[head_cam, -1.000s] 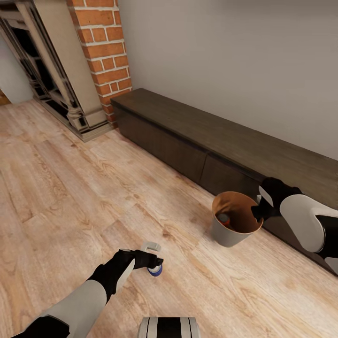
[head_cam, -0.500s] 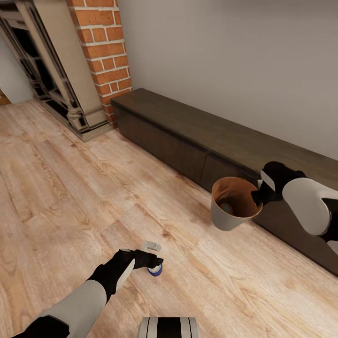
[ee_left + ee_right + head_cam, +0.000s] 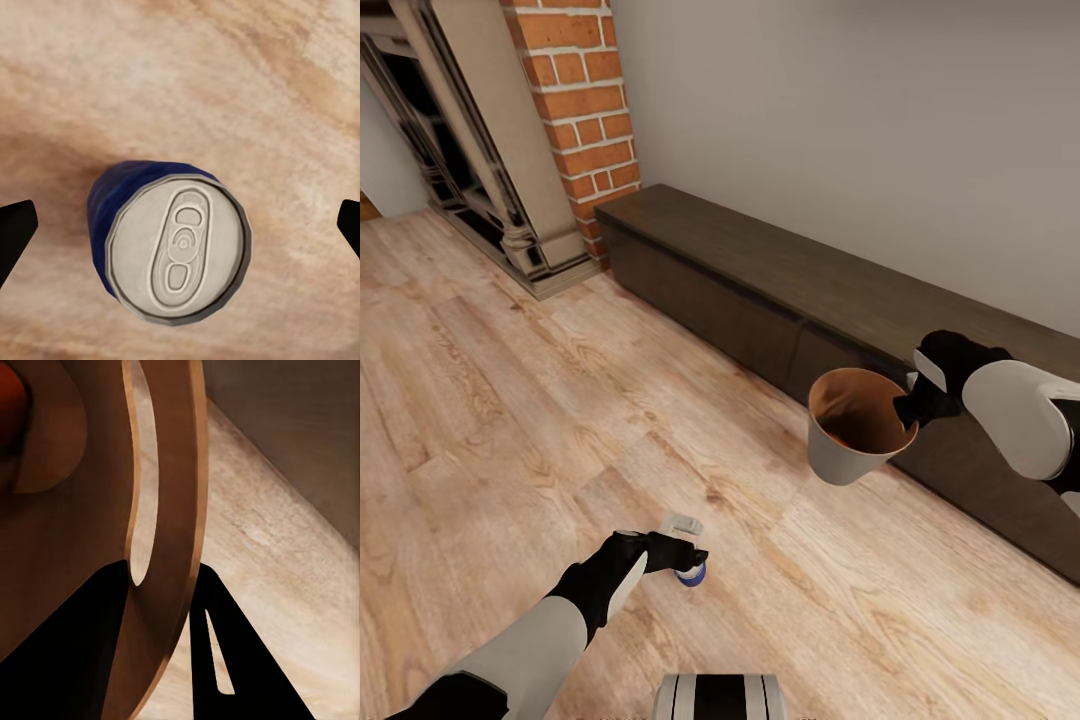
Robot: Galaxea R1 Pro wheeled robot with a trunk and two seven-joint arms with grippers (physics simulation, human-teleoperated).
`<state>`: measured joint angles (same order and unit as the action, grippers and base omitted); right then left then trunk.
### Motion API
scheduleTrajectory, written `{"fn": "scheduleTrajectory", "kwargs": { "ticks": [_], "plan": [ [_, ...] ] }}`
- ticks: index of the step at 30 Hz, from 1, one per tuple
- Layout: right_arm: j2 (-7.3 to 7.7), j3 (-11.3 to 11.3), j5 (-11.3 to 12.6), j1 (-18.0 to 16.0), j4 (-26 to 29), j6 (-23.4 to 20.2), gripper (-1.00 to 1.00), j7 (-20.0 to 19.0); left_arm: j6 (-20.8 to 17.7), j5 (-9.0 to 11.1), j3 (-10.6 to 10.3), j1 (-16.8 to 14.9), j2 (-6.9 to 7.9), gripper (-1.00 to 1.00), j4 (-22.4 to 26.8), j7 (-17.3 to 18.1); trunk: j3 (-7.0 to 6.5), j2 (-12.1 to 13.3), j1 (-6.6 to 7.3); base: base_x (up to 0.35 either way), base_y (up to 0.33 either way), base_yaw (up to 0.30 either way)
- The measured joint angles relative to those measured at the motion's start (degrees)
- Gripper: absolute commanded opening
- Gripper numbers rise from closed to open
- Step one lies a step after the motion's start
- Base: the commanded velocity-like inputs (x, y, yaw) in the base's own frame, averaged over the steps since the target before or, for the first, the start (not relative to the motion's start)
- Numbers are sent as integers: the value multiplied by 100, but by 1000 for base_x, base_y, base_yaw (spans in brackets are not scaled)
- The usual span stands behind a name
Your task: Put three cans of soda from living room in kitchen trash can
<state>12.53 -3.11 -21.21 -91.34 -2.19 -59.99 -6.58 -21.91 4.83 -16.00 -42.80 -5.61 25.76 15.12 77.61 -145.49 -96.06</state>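
Bin lifted, blue can below our left hand

Our right hand grips the bin by its rim, beside the table; our left hand hangs open over the blue can.

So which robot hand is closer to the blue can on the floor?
Left. The left tool hangs right above the blue can, its fingers spread wide on either side. The right tool is far off by the bench, gripping the trash can by its rim.

Living room: brick column, low bench
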Motion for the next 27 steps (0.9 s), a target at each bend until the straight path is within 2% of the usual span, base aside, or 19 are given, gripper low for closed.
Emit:
{"fn": "scheduleTrajectory", "kwargs": {
  "ticks": [14, 25, 27],
  "plan": [
    [5, 25, -8, -3, -1, 0, -100, 1, 2, 0, 0, 0, -9, 100, 0, 0, 310, -19, -36, 0, 0, 0],
    [-3, 30, -7, -4, -1, 1, -100, 1, 2, 2, 0, 0, -10, 100, 0, 0, 310, -19, -35, 0, 0, 0],
    [-1, 33, -2, 1, -2, 0, -100, 0, 2, 0, 0, 0, -10, 100, 0, 0, 354, -21, -41, 0, 0, 0]
  ]
}}
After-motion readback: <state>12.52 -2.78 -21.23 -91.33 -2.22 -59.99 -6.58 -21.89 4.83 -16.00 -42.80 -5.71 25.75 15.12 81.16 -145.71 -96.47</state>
